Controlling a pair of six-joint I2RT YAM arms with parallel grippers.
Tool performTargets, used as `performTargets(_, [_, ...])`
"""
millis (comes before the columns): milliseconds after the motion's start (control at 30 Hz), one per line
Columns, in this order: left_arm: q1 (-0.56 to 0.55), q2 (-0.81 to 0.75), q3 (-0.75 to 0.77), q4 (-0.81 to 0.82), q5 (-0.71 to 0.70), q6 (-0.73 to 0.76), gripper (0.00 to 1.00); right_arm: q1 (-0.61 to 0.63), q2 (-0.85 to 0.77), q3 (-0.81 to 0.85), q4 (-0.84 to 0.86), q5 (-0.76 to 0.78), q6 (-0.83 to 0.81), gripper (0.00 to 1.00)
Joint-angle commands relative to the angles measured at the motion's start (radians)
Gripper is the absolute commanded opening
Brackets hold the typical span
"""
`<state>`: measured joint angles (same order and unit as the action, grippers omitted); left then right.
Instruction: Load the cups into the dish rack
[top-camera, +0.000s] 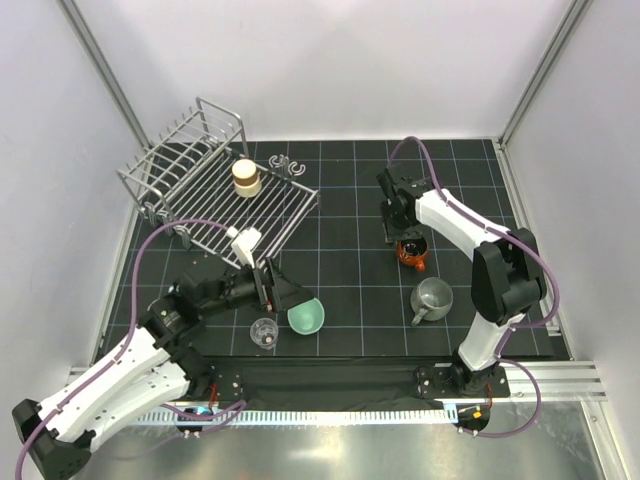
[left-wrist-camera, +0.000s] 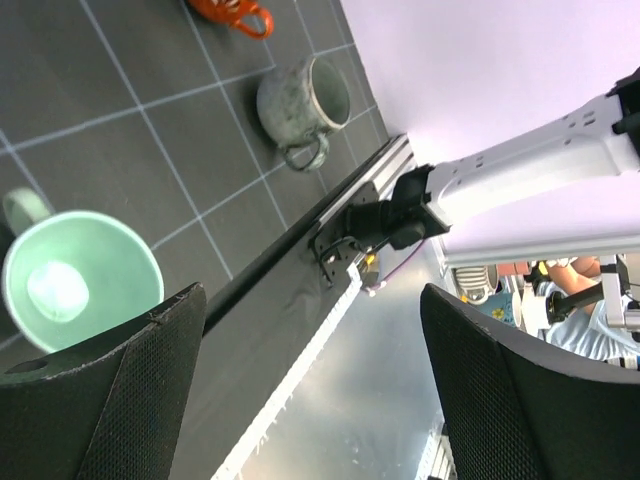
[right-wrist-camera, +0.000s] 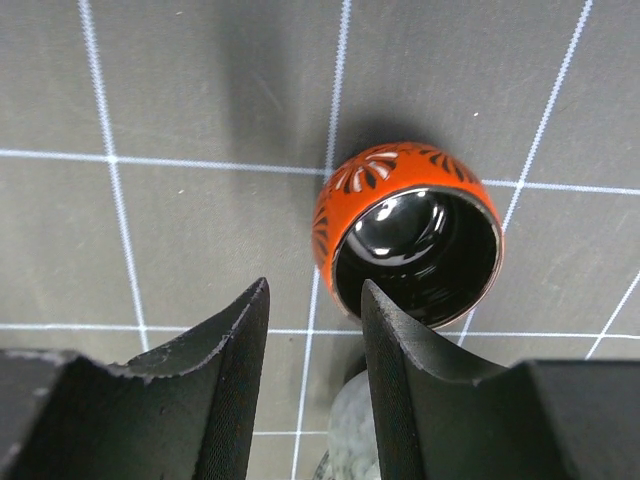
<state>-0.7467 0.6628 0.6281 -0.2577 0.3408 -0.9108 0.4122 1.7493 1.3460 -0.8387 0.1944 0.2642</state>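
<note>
On the dish rack (top-camera: 190, 190) at the desk's (top-camera: 350, 200) far left, one beige cup (top-camera: 245, 178) sits on the flat bars. The other cups are on the desk. A mint green cup (top-camera: 307, 316) stands upright, its mouth showing nothing inside. It is just outside one finger of the left hand (left-wrist-camera: 312, 295), which is spread wide around nothing. Near it stands a clear glass (top-camera: 264, 332). The orange-red cup (right-wrist-camera: 410, 240), with a dark petal pattern and a glossy black inside, is at the tip of the right hand (right-wrist-camera: 315, 290). That hand is half closed and grips nothing. A grey mug (top-camera: 432, 296) with a handle stands nearby.
</note>
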Motion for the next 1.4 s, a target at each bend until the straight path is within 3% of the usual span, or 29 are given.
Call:
performTargets(0, [-0.005, -0.043, -0.031, -0.017, 0.032, -0.023, 0.84, -0.001, 0.010, -0.007, 0.035, 0.065, -0.029, 0.44])
performTargets(333, [-0.005, -0.106, -0.004, -0.038, -0.034, -0.037, 0.76, -0.012, 0.062, -0.070, 0.115, 0.033, -0.057, 0.36])
performTargets(433, [-0.003, -0.098, 0.019, -0.040, -0.045, -0.034, 0.70, -0.019, 0.068, -0.082, 0.125, 0.025, -0.065, 0.25])
performTargets(500, [-0.005, -0.085, 0.039, -0.038, -0.046, -0.028, 0.66, -0.021, 0.053, -0.085, 0.133, 0.017, -0.063, 0.10])
performTargets(567, [-0.003, -0.077, 0.051, -0.038, -0.052, -0.016, 0.65, -0.021, 0.023, -0.096, 0.154, -0.010, -0.045, 0.04])
performTargets(700, [-0.003, -0.043, 0.064, 0.021, -0.043, 0.009, 0.68, -0.019, -0.118, -0.103, 0.185, -0.128, 0.027, 0.04])
performTargets(800, [-0.003, -0.011, 0.056, 0.090, -0.023, 0.006, 0.69, -0.020, -0.267, -0.157, 0.285, -0.327, 0.127, 0.04])
performTargets(1067, [-0.005, 0.093, 0.084, 0.253, 0.082, -0.022, 0.72, -0.015, -0.608, -0.373, 0.787, -0.732, 0.560, 0.04])
performTargets(1233, [-0.005, 0.135, 0.081, 0.441, 0.110, -0.121, 0.80, -0.012, -0.750, -0.540, 1.247, -0.823, 0.820, 0.04])
performTargets(1367, [-0.006, 0.242, 0.085, 0.641, 0.155, -0.213, 0.84, -0.003, -0.780, -0.593, 1.516, -0.849, 0.978, 0.04])
